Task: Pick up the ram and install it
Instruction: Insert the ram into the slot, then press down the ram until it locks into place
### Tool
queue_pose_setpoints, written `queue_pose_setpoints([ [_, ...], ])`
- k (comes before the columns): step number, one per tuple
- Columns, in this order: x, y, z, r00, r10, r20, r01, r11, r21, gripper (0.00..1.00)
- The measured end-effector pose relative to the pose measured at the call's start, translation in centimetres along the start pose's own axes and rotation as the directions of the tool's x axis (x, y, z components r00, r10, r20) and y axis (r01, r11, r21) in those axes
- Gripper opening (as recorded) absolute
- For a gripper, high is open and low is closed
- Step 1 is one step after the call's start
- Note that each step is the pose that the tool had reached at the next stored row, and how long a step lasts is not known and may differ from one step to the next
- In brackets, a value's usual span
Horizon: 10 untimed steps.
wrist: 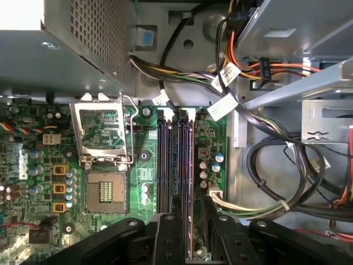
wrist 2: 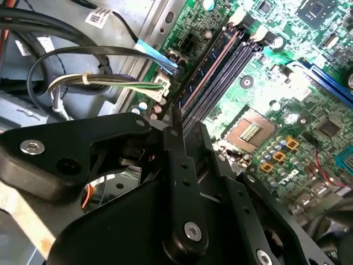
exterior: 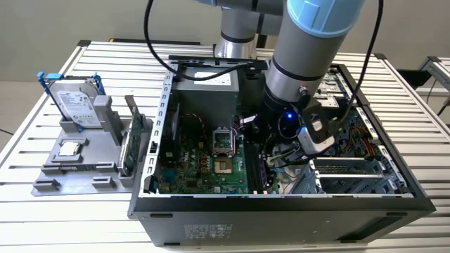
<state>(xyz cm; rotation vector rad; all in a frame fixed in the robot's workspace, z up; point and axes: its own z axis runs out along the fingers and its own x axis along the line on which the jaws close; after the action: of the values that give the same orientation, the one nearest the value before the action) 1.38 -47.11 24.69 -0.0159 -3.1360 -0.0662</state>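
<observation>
The ram (wrist: 186, 160) is a long dark stick standing on edge in one of the memory slots of the green motherboard (wrist: 218, 138), beside the CPU socket (wrist: 105, 190). In both wrist views my black gripper (wrist: 190, 212) straddles the stick's near end with its fingers wide open, not gripping it. From the second wrist view the ram (wrist 2: 212, 72) runs away from the fingertips (wrist 2: 175, 124) along the slot. In the exterior view the gripper (exterior: 262, 158) reaches down inside the open computer case, over the ram (exterior: 257, 171).
Bundled cables (wrist: 265, 165) and a white connector (wrist: 214, 191) lie close beside the slots. The grey power supply (exterior: 207, 89) stands behind. Drive bays (exterior: 351, 174) fill the case's right. On the exterior view's left, a grey fixture holds a hard drive (exterior: 74, 103) and a green card (exterior: 130, 142).
</observation>
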Motion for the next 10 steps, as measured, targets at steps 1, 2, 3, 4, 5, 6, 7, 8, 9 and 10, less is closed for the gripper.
queue_pose_setpoints([
  [1,0.0,0.01,-0.21,1.0,0.0,0.0,0.0,1.0,-0.0002,1.0],
  [2,0.0,0.01,-0.42,1.0,0.0,-0.0001,0.0,1.0,-0.0004,1.0],
  [3,0.01,0.01,-0.58,1.0,0.0,-0.0001,0.0,1.0,-0.0009,1.0],
  [4,0.01,0.01,-0.71,1.0,0.0,-0.0001,0.0,1.0,-0.0014,1.0],
  [5,0.01,0.01,-0.84,1.0,0.0,-0.0001,0.0,1.0,-0.0021,1.0],
  [6,0.01,0.01,-1.01,1.0,0.0,-0.0001,0.0,1.0,-0.0026,1.0],
  [7,0.01,0.01,-1.2,1.0,0.0,-0.0001,0.0,1.0,-0.0028,1.0],
  [8,0.01,-0.01,-1.31,1.0,0.0,-0.0001,0.0,1.0,-0.0027,1.0],
  [9,0.01,-0.02,-1.3,1.0,0.0,-0.0001,0.0,1.0,-0.0029,1.0],
  [10,0.01,-0.01,-1.3,1.0,0.0,-0.0001,0.0,1.0,-0.003,1.0],
])
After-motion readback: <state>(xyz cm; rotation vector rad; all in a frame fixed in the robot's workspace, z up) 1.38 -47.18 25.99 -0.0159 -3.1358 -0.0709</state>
